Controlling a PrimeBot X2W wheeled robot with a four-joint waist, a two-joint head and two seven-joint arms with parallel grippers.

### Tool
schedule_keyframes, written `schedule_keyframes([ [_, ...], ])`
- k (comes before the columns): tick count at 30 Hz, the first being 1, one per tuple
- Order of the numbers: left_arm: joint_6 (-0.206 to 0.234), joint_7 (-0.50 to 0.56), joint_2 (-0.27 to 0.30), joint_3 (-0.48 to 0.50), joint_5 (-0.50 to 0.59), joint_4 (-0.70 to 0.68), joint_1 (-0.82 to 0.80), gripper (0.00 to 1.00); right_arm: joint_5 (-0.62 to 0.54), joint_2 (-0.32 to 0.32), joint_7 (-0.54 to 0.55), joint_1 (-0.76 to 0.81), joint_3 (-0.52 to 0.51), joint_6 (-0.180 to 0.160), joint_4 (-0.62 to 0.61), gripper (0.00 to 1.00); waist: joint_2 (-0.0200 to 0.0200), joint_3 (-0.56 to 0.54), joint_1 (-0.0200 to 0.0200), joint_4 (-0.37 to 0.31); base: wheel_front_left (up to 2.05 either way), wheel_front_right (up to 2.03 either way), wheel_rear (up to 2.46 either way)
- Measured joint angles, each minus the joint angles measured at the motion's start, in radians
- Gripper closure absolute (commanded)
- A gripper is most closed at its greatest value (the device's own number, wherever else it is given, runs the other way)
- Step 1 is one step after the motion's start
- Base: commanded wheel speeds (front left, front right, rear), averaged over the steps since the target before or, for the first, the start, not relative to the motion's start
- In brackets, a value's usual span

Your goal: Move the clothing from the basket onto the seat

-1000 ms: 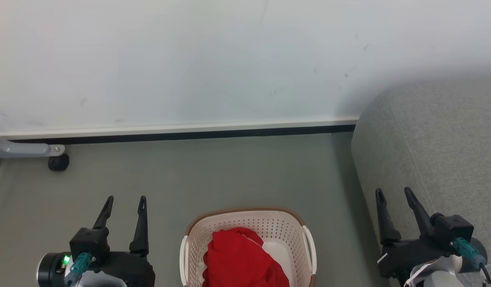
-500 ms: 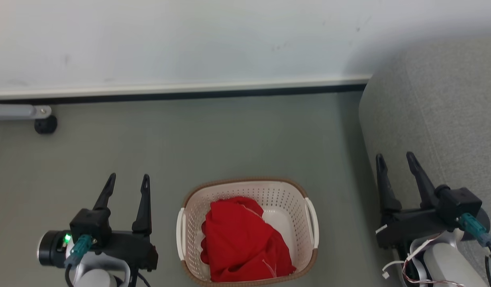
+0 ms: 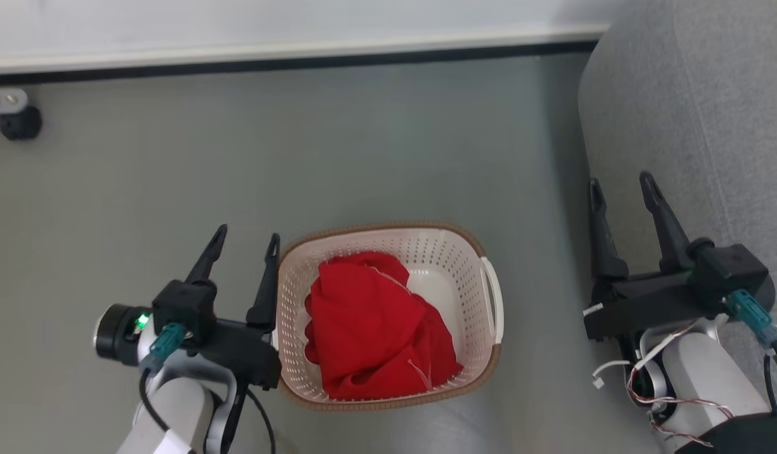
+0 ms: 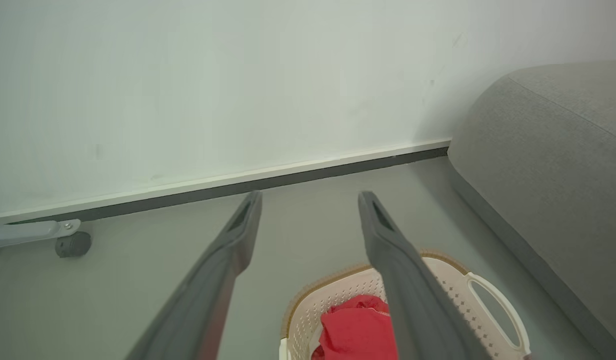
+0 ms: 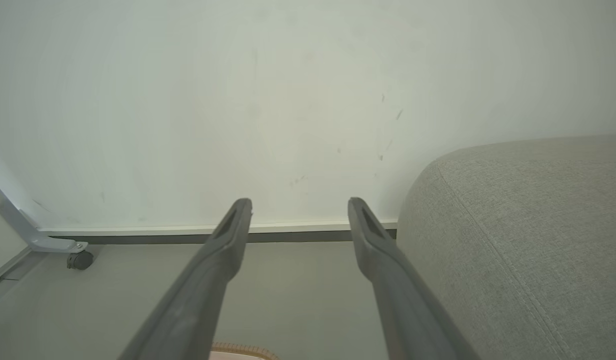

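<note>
Both the left pincer (image 3: 249,232) and right pincer (image 3: 619,178) gape empty; the basket (image 3: 451,251), long axis left-to-right, holds clothing (image 3: 369,321).

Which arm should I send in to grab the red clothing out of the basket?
Left. The left claw is open right beside the basket rim, with the red clothing just past it. The right claw, also open, is over by the grey seat, with bare floor between it and the basket.

1 basket (image 3: 426,249) at 6 o'clock. 1 red clothing heap (image 3: 369,328) in it, garment count unclear. 1 seat (image 3: 691,113) at 2 o'clock. 1 caster wheel (image 3: 19,123) at 10 o'clock. 2 end effectors: left end effector (image 3: 248,233) at 8 o'clock, right end effector (image 3: 619,180) at 4 o'clock.
</note>
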Motion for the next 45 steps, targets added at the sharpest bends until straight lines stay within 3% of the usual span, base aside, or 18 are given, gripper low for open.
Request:
schedule_keyframes([
  [9, -0.053, 0.029, -0.03, -0.071, 0.022, 0.069, -0.077, 0.0, -0.025, 0.022, 0.008, -0.067, 0.017, -0.002, -0.034, 0.0, 0.0, 0.109, -0.0001, -0.029, 0.0, 0.0, 0.0],
  [21, -0.091, 0.088, -0.041, -0.135, 0.071, 0.209, -0.17, 0.0, -0.041, 0.062, 0.008, -0.139, 0.042, -0.01, -0.06, 0.0, 0.0, 0.245, -0.0001, -0.088, 0.0, 0.0, 0.0],
  [45, -0.149, 0.222, 0.044, -0.259, 0.214, 0.499, -0.352, 0.0, -0.043, 0.11, 0.006, -0.207, 0.079, -0.019, -0.043, 0.0, 0.0, 0.408, -0.0002, -0.2, 0.0, 0.0, 0.0],
])
